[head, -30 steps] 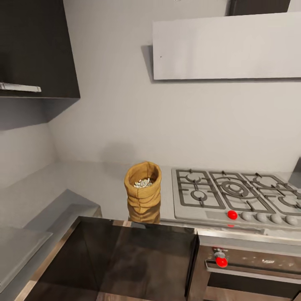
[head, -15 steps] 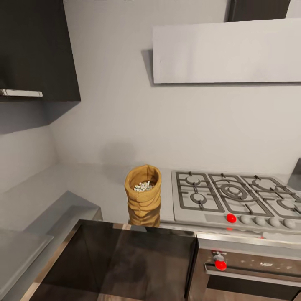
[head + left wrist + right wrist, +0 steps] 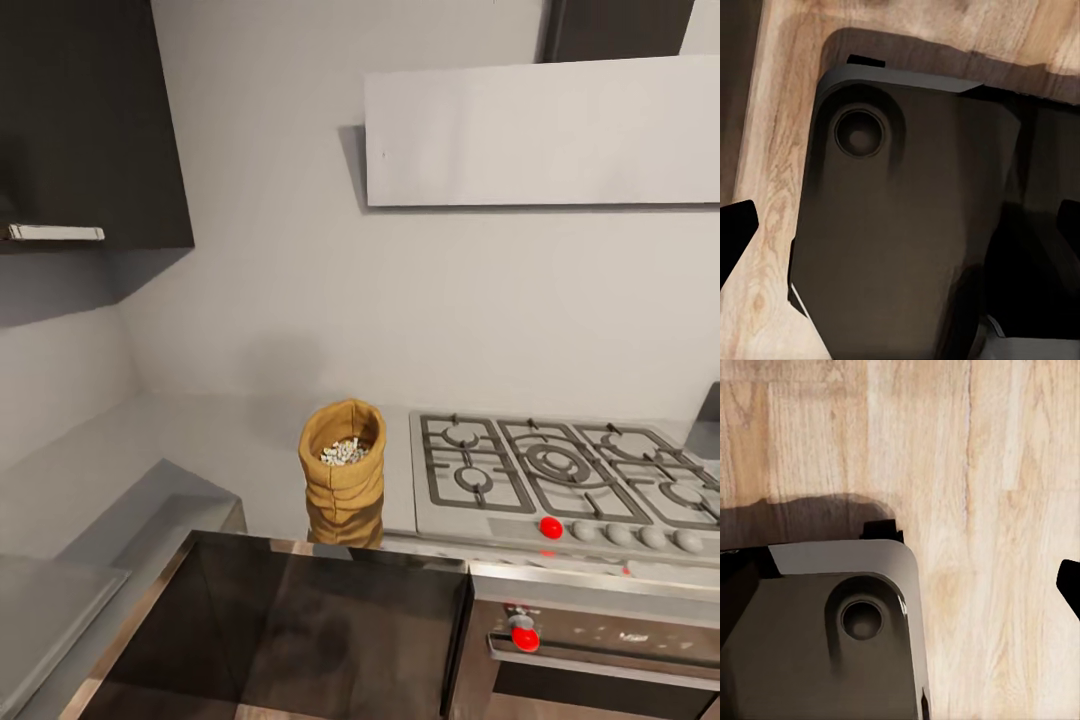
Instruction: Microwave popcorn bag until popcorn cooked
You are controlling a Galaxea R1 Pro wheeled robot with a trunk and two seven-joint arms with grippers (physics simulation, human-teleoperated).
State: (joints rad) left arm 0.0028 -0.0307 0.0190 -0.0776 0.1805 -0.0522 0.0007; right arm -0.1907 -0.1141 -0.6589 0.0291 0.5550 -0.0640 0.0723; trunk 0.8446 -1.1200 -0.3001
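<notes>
The popcorn bag [image 3: 343,486] stands upright on the counter [image 3: 215,455], just beside the left edge of the steel gas hob [image 3: 560,480] and apart from the rear wall. It is a tall tan-orange sack with a thick rolled rim and bumpy, creased sides; its mouth is open, showing a small heap of pale whitish-grey popcorn [image 3: 343,452] kernels inside. The counter is a flat, matte grey surface that turns the corner at the left. The hob carries dark cast grates over round burners, with one red knob [image 3: 549,527] among grey ones along its front edge. A flat white hood [image 3: 540,133] hangs on the pale grey wall above, and a dark charcoal cabinet [image 3: 90,120] is mounted upper left. A glossy dark panel with a steel edge [image 3: 300,630] occupies the foreground (identity not determinable). Both wrist views look down on a pale wood-grain floor [image 3: 1005,510] and a dark, rounded-corner base plate [image 3: 900,247] with a circular recess. Whether either end effector is spread or pressed together cannot be told: dark slivers at the edges of those views are all that might belong to them.
</notes>
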